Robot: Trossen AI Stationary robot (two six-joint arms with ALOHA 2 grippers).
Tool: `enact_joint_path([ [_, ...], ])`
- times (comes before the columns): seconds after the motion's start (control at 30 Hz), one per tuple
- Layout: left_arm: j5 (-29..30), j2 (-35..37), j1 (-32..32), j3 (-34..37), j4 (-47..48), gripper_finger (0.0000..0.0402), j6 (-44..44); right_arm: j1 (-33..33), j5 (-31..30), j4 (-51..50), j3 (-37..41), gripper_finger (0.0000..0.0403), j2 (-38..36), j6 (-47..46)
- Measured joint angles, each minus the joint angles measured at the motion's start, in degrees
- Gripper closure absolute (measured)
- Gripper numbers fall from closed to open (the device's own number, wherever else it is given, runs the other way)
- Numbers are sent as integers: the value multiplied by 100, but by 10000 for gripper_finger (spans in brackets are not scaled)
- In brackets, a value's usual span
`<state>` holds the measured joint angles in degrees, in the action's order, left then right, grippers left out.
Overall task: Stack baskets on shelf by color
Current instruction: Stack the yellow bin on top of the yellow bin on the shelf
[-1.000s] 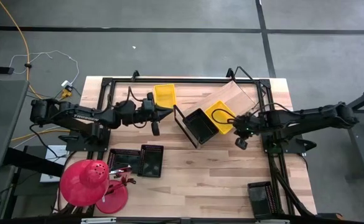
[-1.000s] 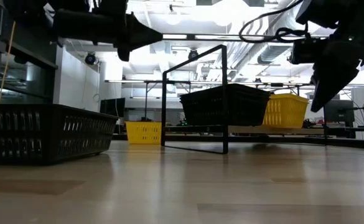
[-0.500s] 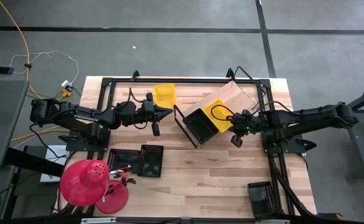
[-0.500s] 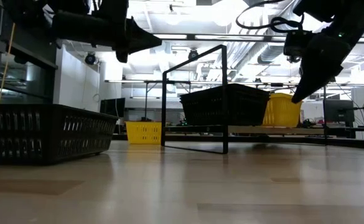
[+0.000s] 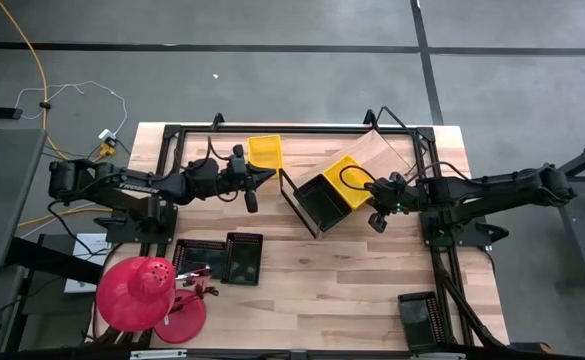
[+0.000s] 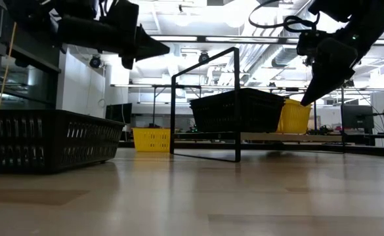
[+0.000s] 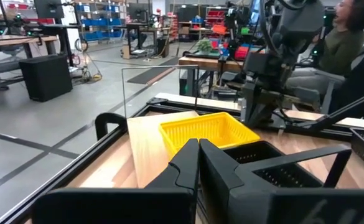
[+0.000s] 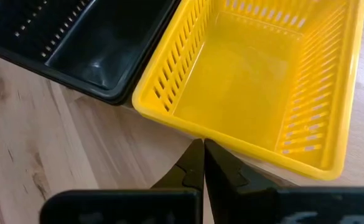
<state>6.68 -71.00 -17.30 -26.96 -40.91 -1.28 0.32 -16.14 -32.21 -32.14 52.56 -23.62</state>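
High view: right gripper (image 5: 375, 214), fingers pressed together and empty, noses against the yellow basket (image 5: 349, 180) on the shelf (image 5: 387, 152), likely nudging it. Left gripper (image 5: 255, 183), likewise closed and empty, hovers beside another yellow basket (image 5: 264, 152).

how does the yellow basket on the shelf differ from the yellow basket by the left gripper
The yellow basket on the shelf sits on the slanted shelf, turned at an angle, beside a black basket. The yellow basket by the left gripper lies flat on the table, squared to its edge, alone. Both are empty, with the same slotted sides.
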Motion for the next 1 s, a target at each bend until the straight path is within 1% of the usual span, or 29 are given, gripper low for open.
enact_joint_path([
  [0.2,22,0,-87,0,130,401,-2,-49,87,18,0,403,0,-94],
  [0.47,21,-2,-85,0,128,401,-49,-106,840,107,0,403,-1,-54],
  [0.57,241,-1,-85,0,128,401,-61,-103,1069,-28,-65,403,-25,-37],
  [0.67,571,-2,-155,-61,263,398,-157,-103,1034,-219,-278,403,-79,123],
  [0.73,669,-4,-319,-301,737,387,-194,-103,889,-364,-441,403,-104,246],
  [0.8,661,-4,-565,-690,1569,370,-290,-103,770,-406,-631,403,-140,335],
  [0.93,575,-242,-1136,-1452,3306,321,-304,-103,727,-440,-866,403,-170,602],
  [1.0,573,-388,-1425,-1708,3803,293,-307,-103,636,-428,-942,403,-173,629],
])
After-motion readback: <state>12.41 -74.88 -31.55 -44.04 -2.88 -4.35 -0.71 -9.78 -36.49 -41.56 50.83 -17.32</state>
